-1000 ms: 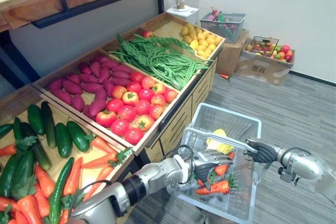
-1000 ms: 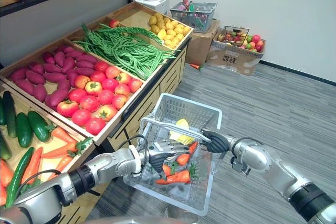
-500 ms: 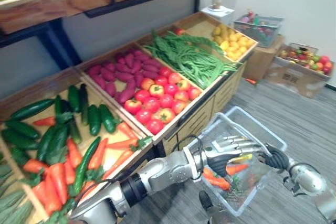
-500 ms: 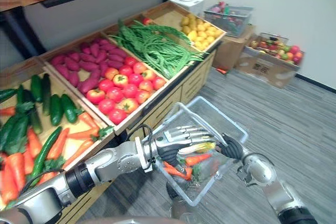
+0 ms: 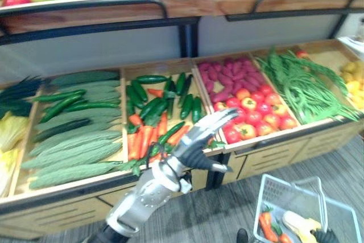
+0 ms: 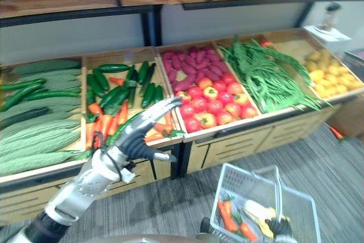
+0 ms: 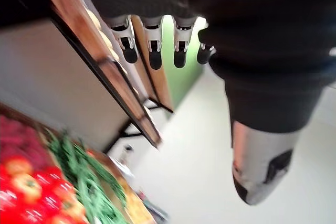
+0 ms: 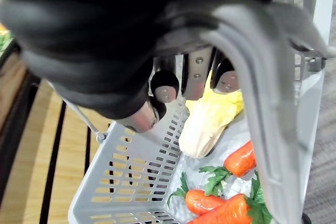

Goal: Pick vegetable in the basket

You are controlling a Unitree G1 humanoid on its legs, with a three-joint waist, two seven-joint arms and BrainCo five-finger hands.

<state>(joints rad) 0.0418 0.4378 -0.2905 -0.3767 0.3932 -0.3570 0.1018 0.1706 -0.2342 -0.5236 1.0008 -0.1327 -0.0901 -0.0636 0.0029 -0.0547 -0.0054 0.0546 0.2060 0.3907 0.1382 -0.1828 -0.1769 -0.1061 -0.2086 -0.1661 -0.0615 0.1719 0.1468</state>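
A wooden stand (image 6: 227,134) runs from 9 to 3 o'clock, its six bins holding pale yellow cabbages beside dark greens, bumpy green gourds (image 6: 40,140), smooth cucumbers (image 6: 116,92) over loose carrots (image 6: 105,123), purple sweet potatoes (image 6: 190,66) behind glossy tomatoes (image 6: 213,103), long green beans (image 6: 267,78) and yellow fruit (image 6: 327,69). At 5 o'clock hangs one grey plastic lattice basket (image 8: 131,182), its handle (image 8: 262,103) clasped by the curled fingers of the right hand (image 8: 164,85), with three leafy-topped carrots (image 8: 202,200) and one pale yellow vegetable (image 8: 210,121) inside. The left hand (image 6: 142,138), toward 7 o'clock before the carrot bin's front edge, is spread wide and holds nothing.
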